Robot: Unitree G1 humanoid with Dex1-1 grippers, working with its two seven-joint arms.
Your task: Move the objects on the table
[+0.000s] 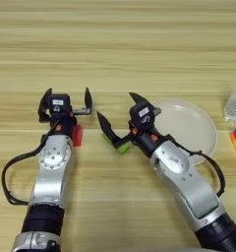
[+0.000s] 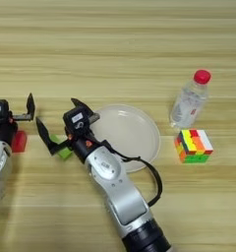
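Two silver arms enter from the near edge of the wooden surface (image 1: 139, 29). The right tool (image 1: 119, 112), fingers spread wide, stands over the green block (image 1: 121, 146), which lies just beside the white plate's (image 2: 139, 142) left rim. The left tool (image 1: 66, 104), fingers likewise apart, hovers above the red block (image 1: 77, 135) near the surface's left side. Toward the right edge stand a clear bottle (image 2: 190, 102) and, nearer, the coloured cube (image 2: 193, 145).
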